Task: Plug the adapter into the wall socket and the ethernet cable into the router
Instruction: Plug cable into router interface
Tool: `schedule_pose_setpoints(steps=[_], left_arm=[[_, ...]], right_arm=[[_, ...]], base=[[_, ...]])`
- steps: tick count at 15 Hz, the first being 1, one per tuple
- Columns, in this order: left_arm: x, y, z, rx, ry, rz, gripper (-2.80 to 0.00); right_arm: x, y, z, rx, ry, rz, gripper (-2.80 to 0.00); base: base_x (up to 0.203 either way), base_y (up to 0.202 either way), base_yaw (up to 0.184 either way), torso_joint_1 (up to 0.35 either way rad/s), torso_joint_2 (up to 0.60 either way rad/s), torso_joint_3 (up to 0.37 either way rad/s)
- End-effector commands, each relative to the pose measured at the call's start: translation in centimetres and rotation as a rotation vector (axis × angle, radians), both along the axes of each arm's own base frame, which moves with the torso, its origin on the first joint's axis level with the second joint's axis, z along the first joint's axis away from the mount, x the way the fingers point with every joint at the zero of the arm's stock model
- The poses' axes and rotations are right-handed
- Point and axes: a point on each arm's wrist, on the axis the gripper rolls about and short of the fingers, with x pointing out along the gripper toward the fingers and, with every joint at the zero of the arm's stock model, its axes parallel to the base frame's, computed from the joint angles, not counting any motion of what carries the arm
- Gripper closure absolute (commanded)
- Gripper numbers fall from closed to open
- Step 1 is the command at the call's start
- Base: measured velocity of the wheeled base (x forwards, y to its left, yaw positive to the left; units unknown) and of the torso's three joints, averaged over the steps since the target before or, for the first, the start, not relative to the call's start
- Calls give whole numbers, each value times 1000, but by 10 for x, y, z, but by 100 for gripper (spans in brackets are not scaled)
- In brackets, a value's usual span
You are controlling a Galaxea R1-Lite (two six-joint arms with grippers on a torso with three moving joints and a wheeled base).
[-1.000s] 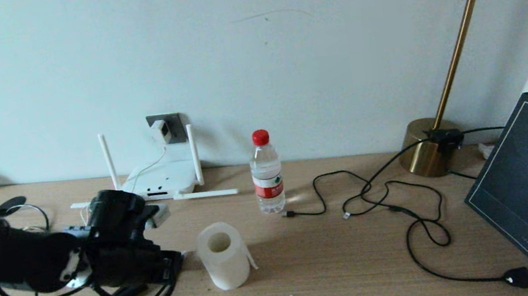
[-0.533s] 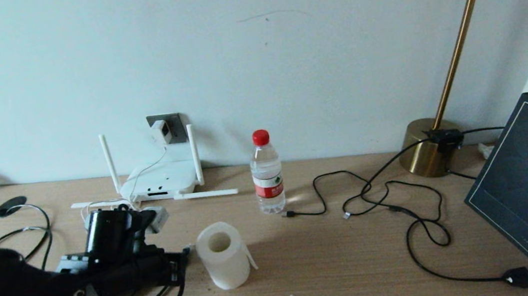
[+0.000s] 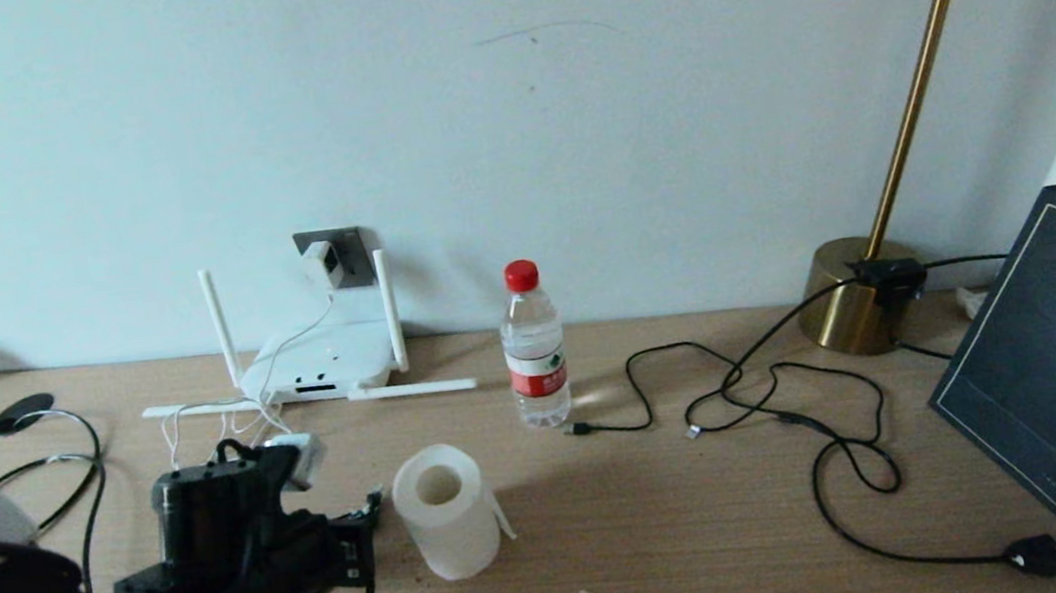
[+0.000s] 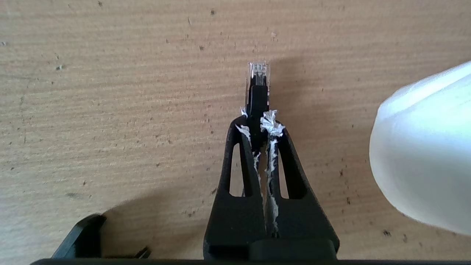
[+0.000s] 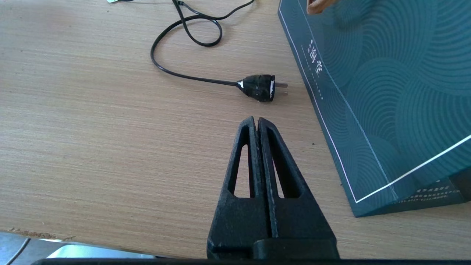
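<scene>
With white boxy adapter plugged in, your left gripper pinches the black clear-tipped ethernet cable — next, align w/ flat white router port; right gripper closed, empty.

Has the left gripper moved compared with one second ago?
Yes. The left gripper, shut on the ethernet cable, has come nearer the camera, away from the router.

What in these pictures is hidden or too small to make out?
- Head view: the left gripper and the ethernet cable tip, masked by the arm's black body.
- Head view: the router ports, too small.
- Right wrist view: the teal box, cut off by the edge.
</scene>
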Motion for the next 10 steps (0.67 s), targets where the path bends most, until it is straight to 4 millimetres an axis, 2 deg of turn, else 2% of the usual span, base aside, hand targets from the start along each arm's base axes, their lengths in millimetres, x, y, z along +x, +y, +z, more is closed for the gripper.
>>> schedule_pose_setpoints(steps=[1,5,10], left_arm=[[-3,0,-25,4,13,0,0],[-8,2,-44,2,-42,9,0],[-10,2,-50,0,-52,10,0]], right_arm=[[0,0,0,0,3,0,0],[0,0,0,0,3,0,0],[0,0,0,0,3,0,0]], base=[[0,0,0,0,0,0],[0,0,0,0,0,0],[0,0,0,0,0,0]])
